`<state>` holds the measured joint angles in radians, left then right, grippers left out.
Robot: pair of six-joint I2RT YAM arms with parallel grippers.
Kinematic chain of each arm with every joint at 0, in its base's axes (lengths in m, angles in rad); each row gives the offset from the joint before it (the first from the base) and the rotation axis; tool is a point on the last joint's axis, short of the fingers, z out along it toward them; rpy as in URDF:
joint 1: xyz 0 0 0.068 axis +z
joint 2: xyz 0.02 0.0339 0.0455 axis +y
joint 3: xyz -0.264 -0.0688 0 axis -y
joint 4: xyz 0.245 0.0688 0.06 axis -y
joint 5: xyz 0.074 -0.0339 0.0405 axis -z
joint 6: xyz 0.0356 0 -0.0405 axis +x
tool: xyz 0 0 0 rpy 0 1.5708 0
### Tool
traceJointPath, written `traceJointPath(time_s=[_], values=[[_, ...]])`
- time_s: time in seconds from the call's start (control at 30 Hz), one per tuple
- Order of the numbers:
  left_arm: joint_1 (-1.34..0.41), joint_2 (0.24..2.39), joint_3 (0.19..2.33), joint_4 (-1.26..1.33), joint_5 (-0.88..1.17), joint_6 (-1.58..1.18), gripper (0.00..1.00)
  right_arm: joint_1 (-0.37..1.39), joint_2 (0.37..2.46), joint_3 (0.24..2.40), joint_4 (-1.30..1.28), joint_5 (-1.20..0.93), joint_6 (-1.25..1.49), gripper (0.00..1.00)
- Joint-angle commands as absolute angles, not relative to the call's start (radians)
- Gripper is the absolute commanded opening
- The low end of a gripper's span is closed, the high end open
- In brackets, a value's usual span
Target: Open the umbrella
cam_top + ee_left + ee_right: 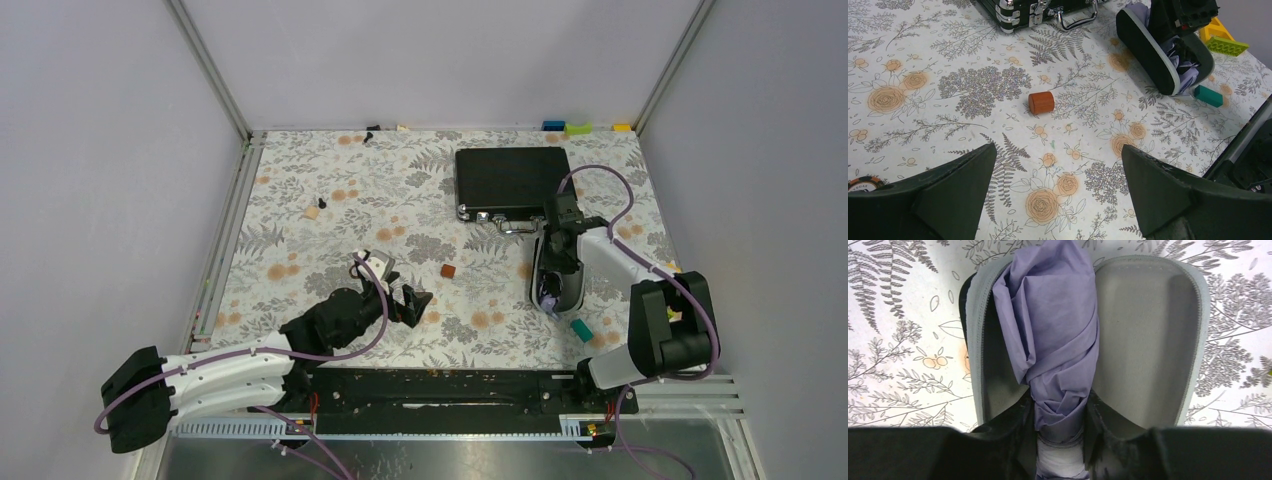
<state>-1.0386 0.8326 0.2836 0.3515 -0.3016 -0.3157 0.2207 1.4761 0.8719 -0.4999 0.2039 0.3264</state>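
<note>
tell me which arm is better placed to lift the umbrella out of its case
Right. The right gripper clasps the folded umbrella inside the open case. The left gripper hangs open near the brown cylinder, well apart from the case.

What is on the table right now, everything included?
umbrella: one, lavender, folded, inside the open case
clamshell case: one, black with grey lining, right side
briefcase: one, black, shut, far right
cylinder: one, reddish-brown, centre
block: one, teal, beside the case
far bricks: three, blue, green, yellow, far edge
toy pieces: two, yellow and green, right edge
small bits: a few, tan and black, far left, unclear
left gripper: one, black, open, near centre
right gripper: one, black, closed on the umbrella
</note>
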Motion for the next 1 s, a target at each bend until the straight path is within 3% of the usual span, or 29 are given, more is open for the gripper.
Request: traceJointPath(time_s=[0.0,0.27,0.6,0.83,0.97], values=[[-1.032,0.816,0.281,0.391,-0.325,-0.328,0.99,0.226,1.426,0.88,-0.531,0.296,0.33,0.28],[-1.033,0.818,0.279,0.393,-0.329,-0.328,0.99,0.226,1.369,0.901,-0.571,0.413,0.298,0.01],[-1.032,0.808,0.276,0.406,-0.312,-0.322,0.99,0.231,1.169,0.87,-0.566,0.359,0.282,0.0],[-1.032,0.779,0.271,0.418,-0.285,-0.408,0.99,0.259,0.885,0.806,-0.546,0.114,0.28,0.0],[-1.032,0.721,0.316,0.317,-0.24,-0.592,0.99,0.259,0.721,0.76,-0.471,-0.185,0.322,0.0]])
